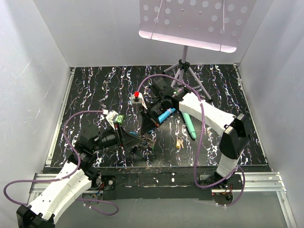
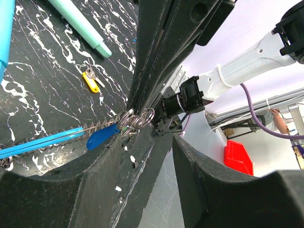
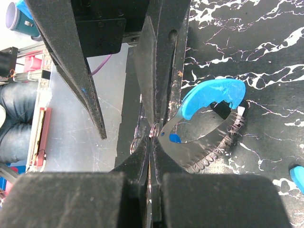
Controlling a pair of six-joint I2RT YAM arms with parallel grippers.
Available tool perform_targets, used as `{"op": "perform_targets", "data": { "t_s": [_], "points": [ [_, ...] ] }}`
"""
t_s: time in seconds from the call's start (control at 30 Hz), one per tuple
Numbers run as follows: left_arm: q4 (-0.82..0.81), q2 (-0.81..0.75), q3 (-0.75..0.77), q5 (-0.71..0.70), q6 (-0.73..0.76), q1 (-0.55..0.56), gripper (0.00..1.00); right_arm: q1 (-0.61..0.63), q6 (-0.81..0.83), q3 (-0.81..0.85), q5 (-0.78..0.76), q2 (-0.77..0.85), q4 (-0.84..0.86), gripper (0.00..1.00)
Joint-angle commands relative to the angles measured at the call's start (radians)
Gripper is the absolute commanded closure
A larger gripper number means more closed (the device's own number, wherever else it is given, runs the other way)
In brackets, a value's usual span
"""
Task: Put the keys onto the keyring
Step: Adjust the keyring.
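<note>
The keyring (image 1: pixel 150 140) is held up above the front middle of the table. In the left wrist view its blue section (image 2: pixel 38 143) and its chain run to a cluster of wire rings (image 2: pixel 135 121) beside a blue key head (image 2: pixel 102 135). My right gripper (image 3: pixel 152 135) is shut on those rings, with the keyring's blue curve (image 3: pixel 213 95) just beyond; it (image 1: pixel 148 128) points at them at a slant. My left gripper (image 2: pixel 149 156) is open, its fingers (image 3: pixel 71 61) on either side of the right gripper's tips. A yellow key (image 1: pixel 179 143) lies apart on the table to the right.
A teal stick (image 1: pixel 188 121) and a blue stick (image 1: pixel 166 115) lie behind the grippers. A music stand's tripod (image 1: pixel 183 71) is at the back. The red and green pieces left of centre are parts of the cameras on my grippers.
</note>
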State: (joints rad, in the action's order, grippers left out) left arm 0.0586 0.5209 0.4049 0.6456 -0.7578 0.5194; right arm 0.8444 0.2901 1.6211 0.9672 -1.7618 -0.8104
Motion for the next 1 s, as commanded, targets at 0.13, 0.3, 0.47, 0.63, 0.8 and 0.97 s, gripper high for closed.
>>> {"op": "perform_targets", "data": {
  "t_s": [0.13,0.3,0.47,0.63,0.8,0.97],
  "points": [
    [-0.022,0.005,-0.009,0.011,0.025,0.005,0.52,-0.002,-0.012,0.016,0.042,0.005,0.024,0.99],
    [-0.052,0.027,-0.008,0.035,0.009,0.007,0.52,-0.002,-0.014,0.019,0.041,0.002,0.024,0.99],
    [-0.104,0.033,-0.017,0.057,-0.009,0.011,0.53,-0.002,-0.019,0.025,0.036,-0.002,0.024,0.99],
    [-0.121,0.027,-0.024,0.078,-0.025,0.011,0.58,-0.002,-0.026,0.023,0.019,-0.004,0.028,0.99],
    [-0.121,0.007,-0.026,0.085,-0.032,0.011,0.61,-0.002,-0.034,0.025,0.008,-0.007,0.031,0.99],
    [-0.157,0.027,-0.028,0.085,-0.043,0.013,0.60,-0.002,-0.035,0.025,0.008,-0.010,0.031,0.99]
  ]
}}
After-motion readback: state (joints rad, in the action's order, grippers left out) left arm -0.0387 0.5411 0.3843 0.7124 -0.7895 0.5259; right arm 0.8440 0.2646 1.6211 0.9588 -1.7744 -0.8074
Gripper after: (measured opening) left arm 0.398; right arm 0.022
